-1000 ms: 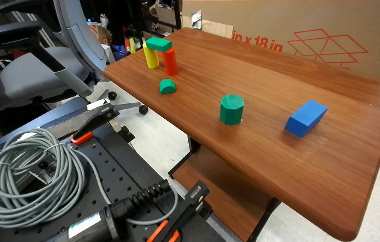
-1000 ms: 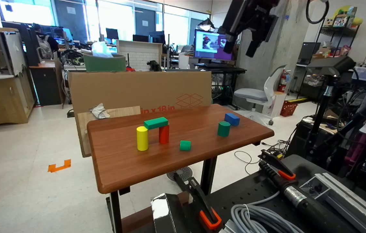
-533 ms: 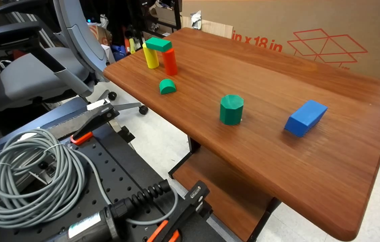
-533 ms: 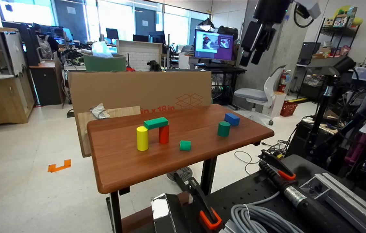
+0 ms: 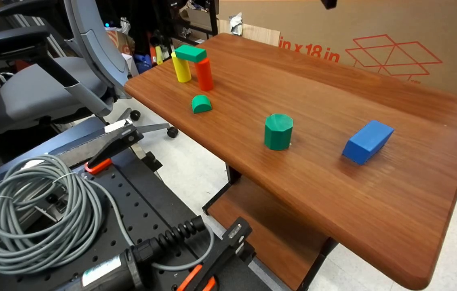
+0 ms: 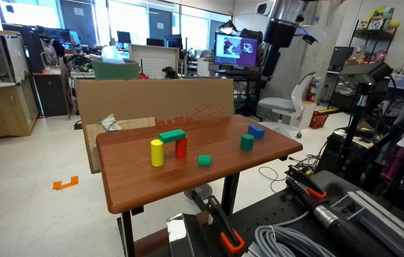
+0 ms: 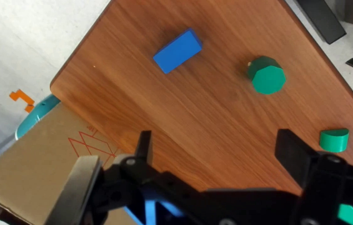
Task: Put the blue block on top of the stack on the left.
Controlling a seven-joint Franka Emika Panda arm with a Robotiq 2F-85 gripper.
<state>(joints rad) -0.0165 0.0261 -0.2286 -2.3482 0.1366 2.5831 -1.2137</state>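
Note:
The blue block (image 5: 368,142) lies flat on the table toward its right end; it also shows in an exterior view (image 6: 256,131) and in the wrist view (image 7: 178,51). The stack is an upright red cylinder (image 5: 204,76) and an upright yellow cylinder (image 5: 181,68) with a flat green block (image 5: 190,53) across the top; it also shows in an exterior view (image 6: 171,136). My gripper (image 7: 215,135) is open and empty, high above the table, its fingers wide apart. In an exterior view it (image 6: 264,81) points down; elsewhere only a dark fingertip (image 5: 329,3) enters at the top edge.
A green cylinder (image 5: 278,132) stands between the blue block and the stack. A small green half-round piece (image 5: 201,104) lies near the stack. A large cardboard box (image 6: 134,96) stands behind the wooden table (image 6: 126,178). A black bench (image 5: 131,194) with cable and clamps is in front.
The arm has come lower and turned, so that its fingers appear edge-on in an exterior view. A fingertip now enters at the top of an exterior view. The blocks have not moved.

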